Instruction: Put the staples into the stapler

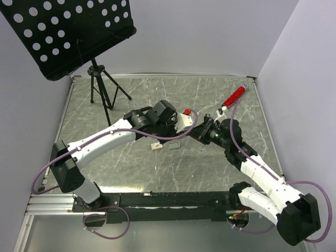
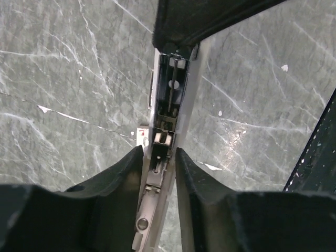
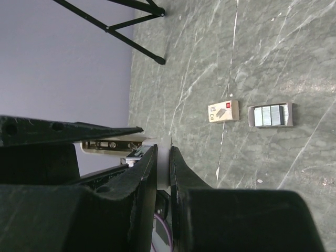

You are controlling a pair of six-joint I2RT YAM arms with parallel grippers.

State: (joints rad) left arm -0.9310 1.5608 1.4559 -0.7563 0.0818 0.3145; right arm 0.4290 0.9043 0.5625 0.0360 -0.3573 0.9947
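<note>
The stapler [image 1: 185,121] is held in the air above the table's middle, between both grippers. In the left wrist view it is open: a pale channel with a silvery metal rail [image 2: 169,94] and a black upper arm [image 2: 210,21] swung away. My left gripper [image 2: 158,152] is closing on the sides of this channel. My right gripper [image 3: 163,149] is shut on a white end part of the stapler [image 3: 110,144]. The cream staples box [image 1: 155,147] and the grey tray [image 1: 175,145] lie on the table just below. The right wrist view shows the box [image 3: 223,111] and the tray [image 3: 270,115] with staple strips in it.
A red cylinder [image 1: 234,96] lies at the back right near the wall. A black tripod [image 1: 102,86] stands at the back left under a perforated black panel [image 1: 68,31]. Walls close off the back and right sides.
</note>
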